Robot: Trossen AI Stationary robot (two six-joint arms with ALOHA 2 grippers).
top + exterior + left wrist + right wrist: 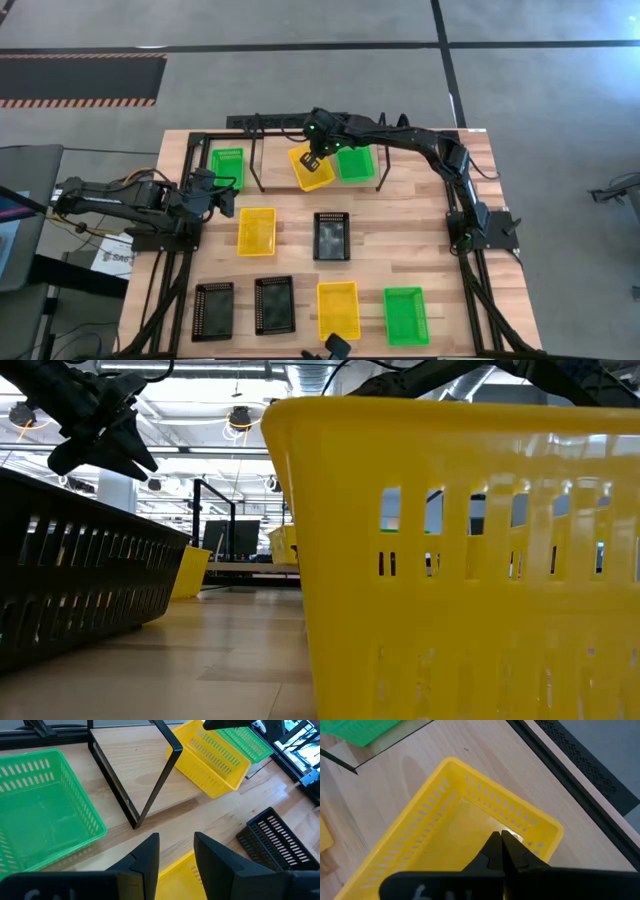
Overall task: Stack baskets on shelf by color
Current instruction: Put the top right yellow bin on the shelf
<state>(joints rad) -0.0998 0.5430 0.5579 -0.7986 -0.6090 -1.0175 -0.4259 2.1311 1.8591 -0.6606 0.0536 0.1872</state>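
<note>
Yellow basket [311,167] sits tilted on the shelf [275,160]; my right claw [310,160], fingers closed empty, hovers above it; left claw [222,196] part-open, holding nothing.

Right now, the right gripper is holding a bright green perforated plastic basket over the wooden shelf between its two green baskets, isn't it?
Not quite: the right gripper holds nothing, and the perforated plastic basket below it is yellow, not green, as the high view shows. It does sit over the wooden shelf, between the two green baskets.

Grey floor [560,120]; ceiling lamps [240,418] lit.
</note>
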